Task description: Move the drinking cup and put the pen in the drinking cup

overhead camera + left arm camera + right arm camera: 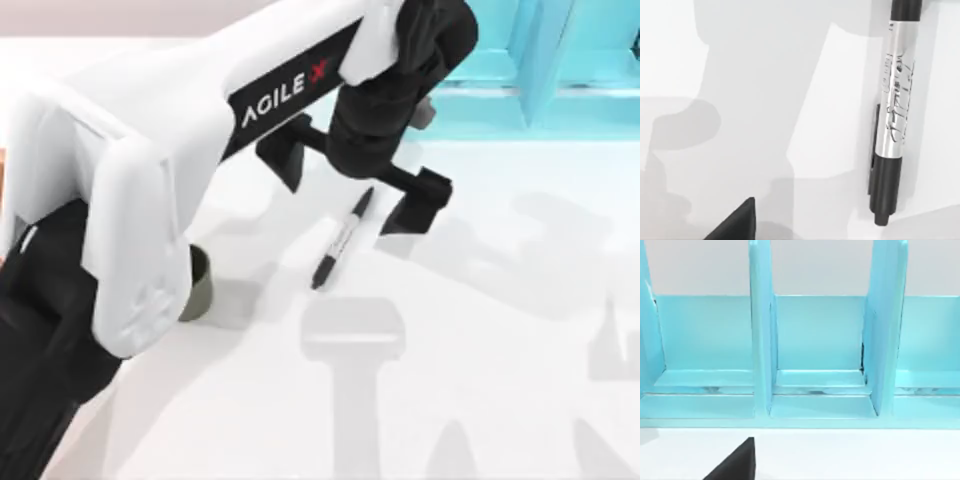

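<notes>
the left arm [170, 150] stretches from the near left toward the far middle of the table [480, 330], and its gripper [355, 195] hangs with fingers spread wide above the far end of the pen. a pale blue divided rack [540, 70] lines the far right edge. the drinking cup [197, 285] stands near left, half hidden under the arm. the pen [340, 240] lies flat mid-table, well apart from the cup. it looks light, stiff and smooth (likely to roll), so pinching across its pale middle seems safest. i cannot tell the right gripper's state.
</notes>
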Tool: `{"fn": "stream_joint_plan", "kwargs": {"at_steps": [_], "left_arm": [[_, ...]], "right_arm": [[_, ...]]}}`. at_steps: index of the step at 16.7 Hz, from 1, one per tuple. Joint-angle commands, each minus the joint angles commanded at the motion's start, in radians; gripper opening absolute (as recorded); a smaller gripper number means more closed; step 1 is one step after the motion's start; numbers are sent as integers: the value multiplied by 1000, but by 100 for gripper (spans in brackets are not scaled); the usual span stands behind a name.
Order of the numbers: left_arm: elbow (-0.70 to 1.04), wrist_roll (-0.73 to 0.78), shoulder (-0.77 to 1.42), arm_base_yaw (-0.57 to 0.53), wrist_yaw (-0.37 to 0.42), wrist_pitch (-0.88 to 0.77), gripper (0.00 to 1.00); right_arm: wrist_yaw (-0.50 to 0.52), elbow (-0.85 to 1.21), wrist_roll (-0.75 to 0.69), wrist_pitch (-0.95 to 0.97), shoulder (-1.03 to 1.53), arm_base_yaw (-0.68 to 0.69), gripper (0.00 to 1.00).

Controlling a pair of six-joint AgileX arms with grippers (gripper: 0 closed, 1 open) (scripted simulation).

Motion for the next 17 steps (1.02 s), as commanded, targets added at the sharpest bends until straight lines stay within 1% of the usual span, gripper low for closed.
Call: {"fn": "stream_joint_plan", "kwargs": {"at_steps": [2,7,17], "left_arm": [[18,13,25,-18,-14,15,100],[4,14,27,-14,-12,28,100],[-234,57,85,24,-11,337,100]], "right_arm": [[0,0,0,0,0,0,100],[0,0,0,0,0,0,100],[0,0,0,0,0,0,100]]}}
